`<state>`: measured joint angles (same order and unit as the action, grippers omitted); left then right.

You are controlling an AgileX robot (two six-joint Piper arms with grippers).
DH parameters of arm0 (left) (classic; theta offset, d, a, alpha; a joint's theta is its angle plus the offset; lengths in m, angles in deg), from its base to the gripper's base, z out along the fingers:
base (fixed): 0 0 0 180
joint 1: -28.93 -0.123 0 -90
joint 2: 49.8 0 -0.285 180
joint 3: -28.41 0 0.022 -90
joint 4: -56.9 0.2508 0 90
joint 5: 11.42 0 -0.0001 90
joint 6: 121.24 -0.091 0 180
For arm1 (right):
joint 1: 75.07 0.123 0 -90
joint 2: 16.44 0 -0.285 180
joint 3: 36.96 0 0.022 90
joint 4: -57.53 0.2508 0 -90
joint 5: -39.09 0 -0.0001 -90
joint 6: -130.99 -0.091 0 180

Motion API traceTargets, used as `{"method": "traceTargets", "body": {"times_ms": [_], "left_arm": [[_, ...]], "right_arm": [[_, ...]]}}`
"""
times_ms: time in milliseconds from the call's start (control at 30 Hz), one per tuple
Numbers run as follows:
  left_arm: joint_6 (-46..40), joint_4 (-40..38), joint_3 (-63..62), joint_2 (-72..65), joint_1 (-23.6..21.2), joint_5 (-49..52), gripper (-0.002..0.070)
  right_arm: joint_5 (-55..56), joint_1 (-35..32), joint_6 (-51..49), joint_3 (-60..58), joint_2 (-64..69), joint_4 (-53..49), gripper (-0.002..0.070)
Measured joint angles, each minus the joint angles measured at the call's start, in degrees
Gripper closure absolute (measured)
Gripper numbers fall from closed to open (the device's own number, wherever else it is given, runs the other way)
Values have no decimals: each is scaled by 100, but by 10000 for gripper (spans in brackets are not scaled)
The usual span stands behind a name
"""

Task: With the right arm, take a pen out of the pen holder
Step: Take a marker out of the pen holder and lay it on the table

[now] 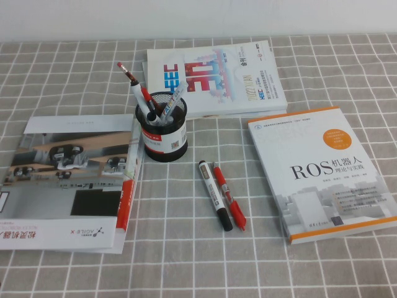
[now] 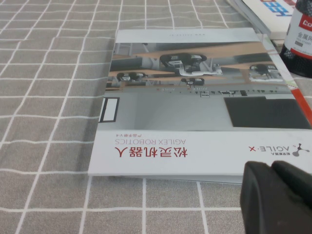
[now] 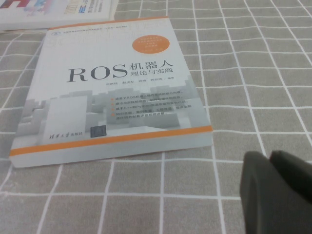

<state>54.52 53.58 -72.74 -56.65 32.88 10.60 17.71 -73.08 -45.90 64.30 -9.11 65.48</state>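
A black mesh pen holder [image 1: 161, 127] stands mid-table with several pens [image 1: 141, 93] sticking out of it; its edge shows in the left wrist view [image 2: 300, 41]. In front of it lie a black marker [image 1: 214, 195] and a red pen [image 1: 229, 197], side by side on the cloth. Neither arm appears in the high view. My right gripper [image 3: 269, 158] is shut with nothing in it, low over the cloth near the ROS book [image 3: 117, 92]. My left gripper [image 2: 270, 168] is shut and empty, at the near edge of the AgileX booklet [image 2: 195, 107].
The AgileX booklet [image 1: 68, 180] lies left of the holder, a white magazine stack [image 1: 214, 77] behind it, and the ROS book [image 1: 319, 171] at the right. A grey checked cloth [image 1: 186, 261] covers the table.
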Motion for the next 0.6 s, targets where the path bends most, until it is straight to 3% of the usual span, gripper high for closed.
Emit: {"method": "traceTargets", "body": {"times_ms": [267,600], "left_arm": [[0,0,0,0,0,0,678],[0,0,0,0,0,0,678]], "right_arm": [[12,0,0,0,0,192,689],[957,0,0,0,0,1724,689]]}}
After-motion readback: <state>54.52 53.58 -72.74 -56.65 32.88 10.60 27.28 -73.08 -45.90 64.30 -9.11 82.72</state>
